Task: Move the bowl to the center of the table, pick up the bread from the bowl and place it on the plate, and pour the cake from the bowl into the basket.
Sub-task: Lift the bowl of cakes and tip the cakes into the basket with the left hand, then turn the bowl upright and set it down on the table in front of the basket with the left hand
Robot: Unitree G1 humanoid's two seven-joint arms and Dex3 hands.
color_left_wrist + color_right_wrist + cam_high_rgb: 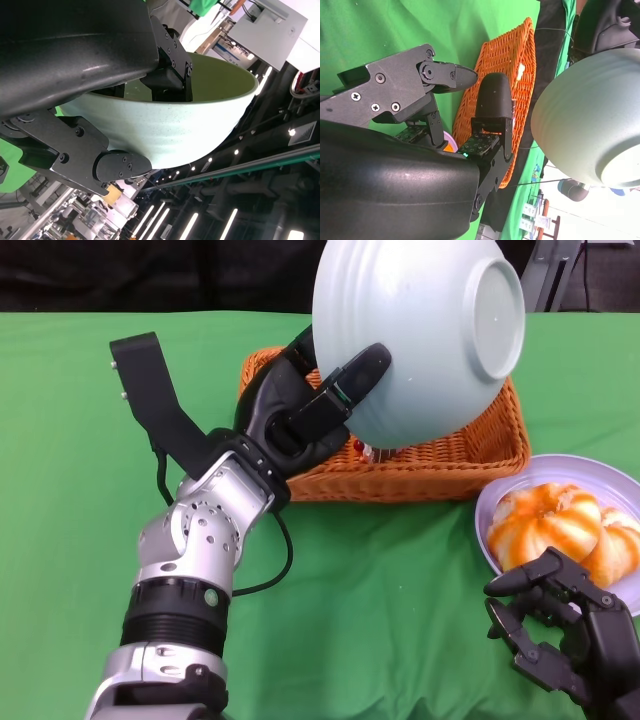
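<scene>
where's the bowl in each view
Head view: bowl top centre, tipped over the basket, gripped by the left hand.
Right wrist view: right side, beside the basket.
Left wrist view: centre, rim pinched.
Shared landmark: basket, in two views only.

My left robot hand (312, 408) is raised, forearm angled up, fingers clamped on what it grips. My right robot hand (568, 632) sits low, fingers loosely curled, holding nothing.
</scene>
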